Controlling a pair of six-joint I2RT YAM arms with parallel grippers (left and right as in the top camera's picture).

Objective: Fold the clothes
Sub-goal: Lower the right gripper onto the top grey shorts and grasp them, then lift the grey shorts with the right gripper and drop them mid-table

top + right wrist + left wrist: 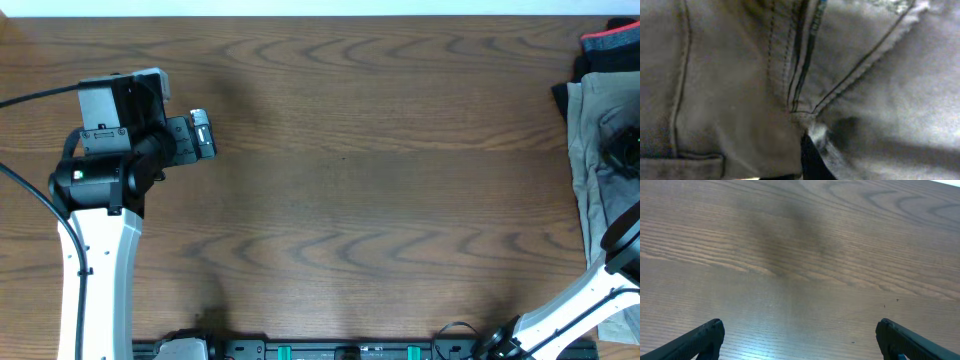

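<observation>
right wrist view: stitched seams of the clothes (730, 100), blue-edged strip (816, 25) unreadable

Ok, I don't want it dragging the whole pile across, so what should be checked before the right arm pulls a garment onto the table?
1. Is the right gripper shut: ok.
2. Is cloth really pinched: cannot tell; the right wrist view shows only grey-green fabric and seams up close.
3. Is it one garment only: cannot tell; the pile lies bunched and runs off the overhead view's right edge.
4. Is there room to spread: ok; the table shows bare wood across its middle.
5. Is the left gripper ready to help: ok; it is open, over bare wood at the left.
</observation>
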